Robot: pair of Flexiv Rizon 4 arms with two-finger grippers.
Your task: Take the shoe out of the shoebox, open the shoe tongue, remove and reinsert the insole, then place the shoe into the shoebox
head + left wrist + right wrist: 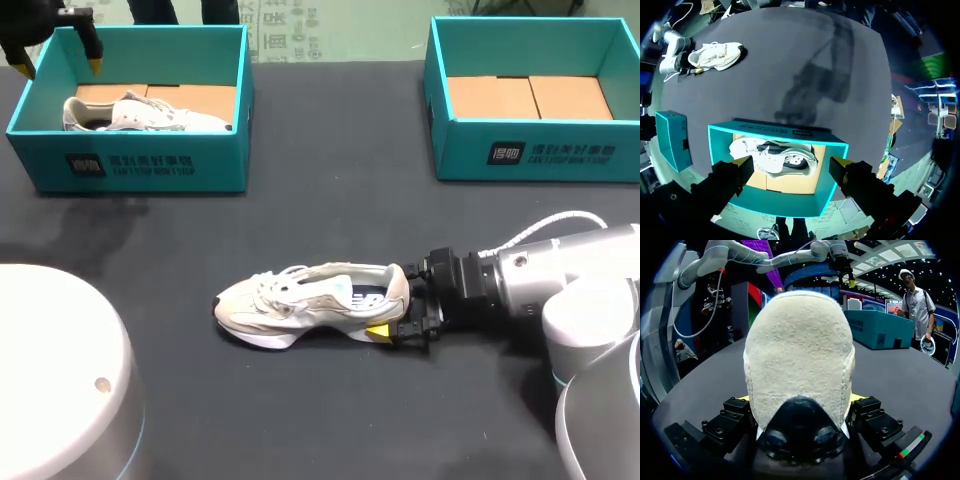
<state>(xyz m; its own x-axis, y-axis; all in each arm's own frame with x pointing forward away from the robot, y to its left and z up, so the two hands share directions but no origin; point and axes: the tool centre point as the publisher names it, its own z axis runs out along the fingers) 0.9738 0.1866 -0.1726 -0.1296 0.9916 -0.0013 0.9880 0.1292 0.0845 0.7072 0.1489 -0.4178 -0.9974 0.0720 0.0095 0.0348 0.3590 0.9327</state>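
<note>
Here, right end effector (pixel 402 305) clamped on shoe (pixel 300 300) heel, far tip hidden, left end effector (pixel 791 162) apart.

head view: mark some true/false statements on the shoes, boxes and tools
1. The right tool grips the loose shoe at its heel. True.
2. The right box holds a shoe. False: only its cardboard floor shows inside.
3. The loose shoe's toe points at the right arm. False: the heel faces that arm and the toe points away from it.
4. The left tool hangs open above the left box. True.
5. The left box is empty. False: the boxed shoe lies in it.
</note>
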